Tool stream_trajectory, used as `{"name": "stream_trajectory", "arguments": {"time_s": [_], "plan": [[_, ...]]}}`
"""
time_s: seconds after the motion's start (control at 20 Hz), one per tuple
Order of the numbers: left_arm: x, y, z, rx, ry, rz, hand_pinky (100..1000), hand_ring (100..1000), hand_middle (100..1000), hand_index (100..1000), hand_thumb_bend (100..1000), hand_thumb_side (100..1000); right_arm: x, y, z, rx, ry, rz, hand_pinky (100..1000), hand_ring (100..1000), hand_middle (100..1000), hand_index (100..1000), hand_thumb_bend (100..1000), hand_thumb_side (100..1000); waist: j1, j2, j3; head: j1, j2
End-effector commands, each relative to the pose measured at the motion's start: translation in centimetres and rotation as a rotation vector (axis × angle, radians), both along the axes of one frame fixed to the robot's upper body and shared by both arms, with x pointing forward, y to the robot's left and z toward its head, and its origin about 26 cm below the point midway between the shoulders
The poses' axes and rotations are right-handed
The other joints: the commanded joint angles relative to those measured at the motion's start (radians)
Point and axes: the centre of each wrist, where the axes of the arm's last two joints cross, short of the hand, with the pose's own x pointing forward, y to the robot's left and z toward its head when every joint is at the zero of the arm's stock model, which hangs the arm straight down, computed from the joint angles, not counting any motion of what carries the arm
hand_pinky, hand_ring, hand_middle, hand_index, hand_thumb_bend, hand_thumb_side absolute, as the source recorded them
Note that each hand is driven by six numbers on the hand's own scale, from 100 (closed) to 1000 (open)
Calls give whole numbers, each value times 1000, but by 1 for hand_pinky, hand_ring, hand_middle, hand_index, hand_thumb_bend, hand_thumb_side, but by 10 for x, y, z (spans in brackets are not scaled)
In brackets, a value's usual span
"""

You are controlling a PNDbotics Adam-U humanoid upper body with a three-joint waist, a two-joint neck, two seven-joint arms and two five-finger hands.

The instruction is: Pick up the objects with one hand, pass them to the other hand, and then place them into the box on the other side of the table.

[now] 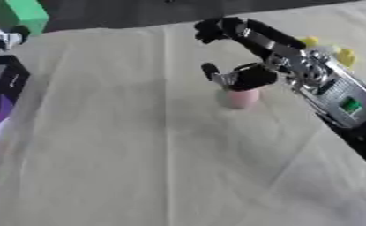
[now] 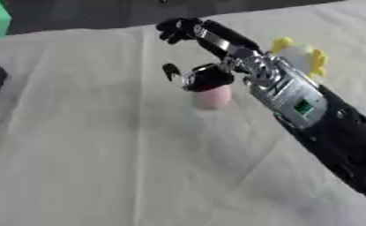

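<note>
The right hand (image 1: 251, 66) hangs over a pink object (image 1: 242, 98) at mid-table, thumb and fingers spread, gripping nothing. The object sits directly under the thumb (contact unclear). The box (image 1: 2, 95) waits far left; the left hand just shows by the green block.

**Colours on the table**

Cream tablecloth (image 1: 124, 154), pale pink ball (image 1: 243, 98), black and silver right hand (image 1: 244, 53) with a green patch on the arm. White toy (image 2: 301, 57) has yellow bits. Green block (image 1: 20, 14), black box (image 1: 2, 95) with purple-pink side.
</note>
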Motion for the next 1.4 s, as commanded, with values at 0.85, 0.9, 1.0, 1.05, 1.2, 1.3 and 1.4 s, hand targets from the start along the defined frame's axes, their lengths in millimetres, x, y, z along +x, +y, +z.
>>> {"name": "stream_trajectory", "arguments": {"time_s": [0.85,0.9,1.0,1.05,1.2,1.3,1.4], "plan": [[6,99,-9,3,20,281,741,561,379,376,185,137,-9,-11,18,7,-66,-46,946,842,790,914,123,100,-14,3,-3,158,-71],[7,101,-10,6,26,287,740,563,380,378,197,139,-9,-12,18,7,-66,-48,945,841,789,911,117,100,-15,4,-3,161,-72],[8,106,-14,17,39,302,740,566,382,379,214,139,-9,-12,17,8,-65,-55,944,841,789,909,102,100,-17,5,-4,167,-73],[10,108,-16,24,45,313,741,567,383,380,226,140,-9,-12,17,11,-64,-57,943,840,789,909,100,100,-17,6,-4,171,-73],[14,117,-24,44,68,348,741,571,386,382,250,145,-9,-12,17,16,-67,-59,942,840,789,908,100,100,-18,7,-5,179,-74],[16,124,-30,57,87,370,741,573,388,384,265,149,-9,-12,18,18,-68,-63,942,840,790,907,100,100,-19,7,-5,182,-75],[19,129,-35,70,107,386,742,576,390,386,278,152,-9,-12,18,21,-68,-67,942,839,789,904,100,100,-20,7,-5,183,-76]]}}
